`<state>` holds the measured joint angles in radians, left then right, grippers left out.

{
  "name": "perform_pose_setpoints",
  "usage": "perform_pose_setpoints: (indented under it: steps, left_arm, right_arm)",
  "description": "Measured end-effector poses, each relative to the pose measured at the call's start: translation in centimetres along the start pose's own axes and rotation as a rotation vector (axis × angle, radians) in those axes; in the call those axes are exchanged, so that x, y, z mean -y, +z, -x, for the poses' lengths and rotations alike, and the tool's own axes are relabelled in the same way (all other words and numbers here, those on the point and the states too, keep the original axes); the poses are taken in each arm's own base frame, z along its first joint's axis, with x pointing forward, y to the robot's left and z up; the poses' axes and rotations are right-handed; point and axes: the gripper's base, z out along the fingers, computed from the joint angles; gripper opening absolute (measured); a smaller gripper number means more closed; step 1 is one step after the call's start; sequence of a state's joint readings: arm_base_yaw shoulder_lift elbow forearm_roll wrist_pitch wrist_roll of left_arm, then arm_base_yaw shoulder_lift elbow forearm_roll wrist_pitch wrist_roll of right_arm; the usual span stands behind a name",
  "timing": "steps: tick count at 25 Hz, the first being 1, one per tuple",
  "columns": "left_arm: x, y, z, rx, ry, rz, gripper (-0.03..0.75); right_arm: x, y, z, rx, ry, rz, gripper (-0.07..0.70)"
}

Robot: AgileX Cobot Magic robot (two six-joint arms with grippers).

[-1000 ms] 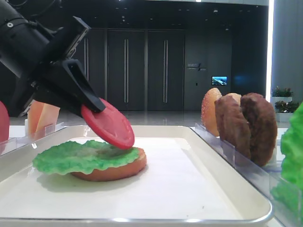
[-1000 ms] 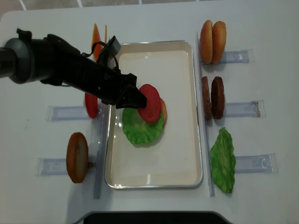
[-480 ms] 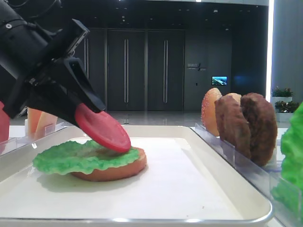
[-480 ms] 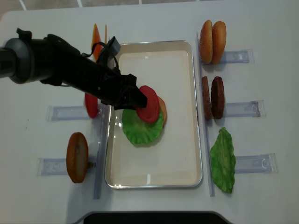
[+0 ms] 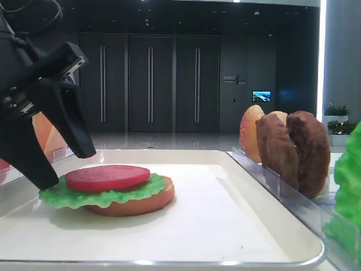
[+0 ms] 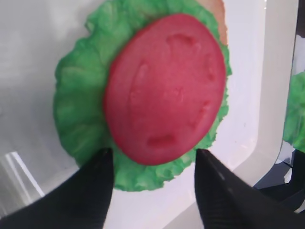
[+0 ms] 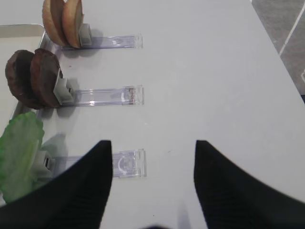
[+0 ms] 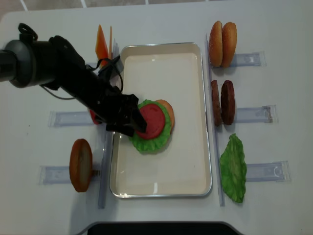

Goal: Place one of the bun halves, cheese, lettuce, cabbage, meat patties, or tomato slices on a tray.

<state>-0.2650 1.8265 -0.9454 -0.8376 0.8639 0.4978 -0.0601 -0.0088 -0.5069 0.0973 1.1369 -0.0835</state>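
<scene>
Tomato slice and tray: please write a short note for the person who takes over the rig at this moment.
Left gripper: open, empty, jaws standing either side of the stack's near edge.
Right gripper: open, empty, over bare table beside the holders.
On the tray: bun half, lettuce on it, tomato slice lying flat on top.
Done: tomato placed and released.
Left: withdraw the left arm. Meat patties, spare buns and cheese wait in holders.

White tabletop (image 8: 161, 22). Clear plastic holder strips (image 8: 254, 115) flat on both sides. Dark double doors (image 5: 149, 84), small lit wall screen (image 5: 261, 96) behind.
</scene>
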Motion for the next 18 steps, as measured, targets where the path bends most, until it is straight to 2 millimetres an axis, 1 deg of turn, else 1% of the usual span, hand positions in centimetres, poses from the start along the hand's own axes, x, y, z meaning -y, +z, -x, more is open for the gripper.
perform_pose_setpoints:
  steps: [3,7,11,14,16,18]
  left_arm:
    - [0.2,-0.8,0.1,-0.012,-0.007,0.038,0.419]
    - [1.4,-2.8,0.8,-0.008,0.0,0.064,0.42]
    - [3.1,-5.9,2.3,0.049,-0.007,0.13,0.412]
    - [3.7,-8.7,3.4,0.066,-0.046,0.27,0.388]
    - [3.7,-10.6,4.0,0.079,-0.075,0.396,0.381]
    - [3.8,-12.3,4.7,0.131,-0.091,0.496,0.379]
  right_arm:
    - [0.0,0.0,0.0,0.0,0.0,0.0,0.37]
    - [0.0,0.0,0.0,0.0,0.0,0.0,0.37]
    - [0.0,0.0,0.0,0.0,0.0,0.0,0.37]
    - [0.0,0.0,0.0,0.0,0.0,0.0,0.37]
    - [0.0,0.0,0.0,0.0,0.0,0.0,0.37]
    - [0.0,0.0,0.0,0.0,0.0,0.0,0.37]
